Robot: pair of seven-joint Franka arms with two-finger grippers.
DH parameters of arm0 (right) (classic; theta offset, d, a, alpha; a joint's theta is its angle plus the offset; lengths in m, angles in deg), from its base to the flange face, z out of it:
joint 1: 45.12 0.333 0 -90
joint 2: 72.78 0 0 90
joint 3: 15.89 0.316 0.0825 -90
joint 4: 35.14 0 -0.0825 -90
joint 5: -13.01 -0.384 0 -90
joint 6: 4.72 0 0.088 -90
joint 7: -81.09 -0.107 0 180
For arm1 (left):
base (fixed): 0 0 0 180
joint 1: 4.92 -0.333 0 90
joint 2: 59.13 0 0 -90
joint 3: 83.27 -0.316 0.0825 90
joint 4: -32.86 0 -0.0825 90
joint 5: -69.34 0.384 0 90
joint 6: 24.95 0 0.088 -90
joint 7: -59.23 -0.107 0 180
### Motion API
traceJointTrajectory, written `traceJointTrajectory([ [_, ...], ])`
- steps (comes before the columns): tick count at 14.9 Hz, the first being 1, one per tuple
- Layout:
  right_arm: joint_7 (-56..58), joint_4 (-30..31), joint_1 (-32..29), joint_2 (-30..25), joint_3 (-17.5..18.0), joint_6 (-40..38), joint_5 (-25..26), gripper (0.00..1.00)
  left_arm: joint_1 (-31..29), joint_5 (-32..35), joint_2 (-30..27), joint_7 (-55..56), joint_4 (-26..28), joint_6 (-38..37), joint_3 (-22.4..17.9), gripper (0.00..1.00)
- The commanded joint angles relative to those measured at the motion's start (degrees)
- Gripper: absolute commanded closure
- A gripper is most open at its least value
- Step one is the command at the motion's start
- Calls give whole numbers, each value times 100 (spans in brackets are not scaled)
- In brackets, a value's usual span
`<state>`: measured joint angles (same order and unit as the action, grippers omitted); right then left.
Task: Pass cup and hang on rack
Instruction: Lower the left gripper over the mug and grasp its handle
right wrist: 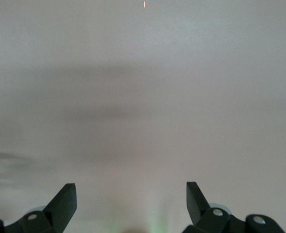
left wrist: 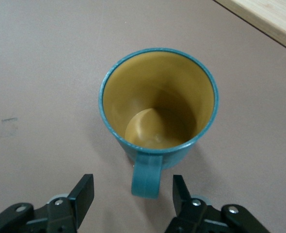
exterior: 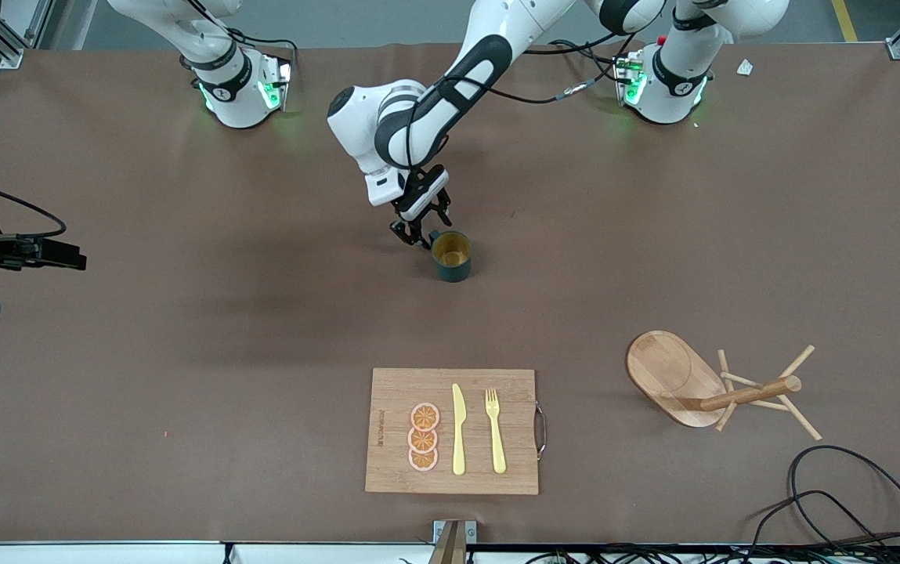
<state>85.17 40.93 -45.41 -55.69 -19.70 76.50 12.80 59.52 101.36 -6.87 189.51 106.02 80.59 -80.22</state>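
The teal-green cup with a mustard-yellow inside stands upright on the brown table near its middle. In the left wrist view the cup points its handle at my left gripper. That gripper is open, low beside the cup, one finger on each side of the handle, not touching it. The wooden rack appears to lie on its side toward the left arm's end, nearer the camera, its post and pegs pointing away from the base. My right gripper is open and empty over bare table.
A bamboo cutting board with three orange slices, a yellow knife and a yellow fork lies near the front edge. Black cables lie at the front corner by the rack.
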Motion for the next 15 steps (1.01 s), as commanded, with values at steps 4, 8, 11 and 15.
traceJointTrajectory([
  [4,-39,216,118,-277,29,157,3,0,77,94,135,-55,-180,-95,-94,52],
  [8,-22,268,118,-286,38,332,-50,0,68,94,117,-99,-188,-86,-94,82],
  [11,-22,793,126,-767,38,464,-32,0,68,94,65,-221,-188,-95,-94,99],
  [15,4,1348,117,-1497,29,430,-15,0,-98,6,-285,-669,-188,-261,-42,100],
])
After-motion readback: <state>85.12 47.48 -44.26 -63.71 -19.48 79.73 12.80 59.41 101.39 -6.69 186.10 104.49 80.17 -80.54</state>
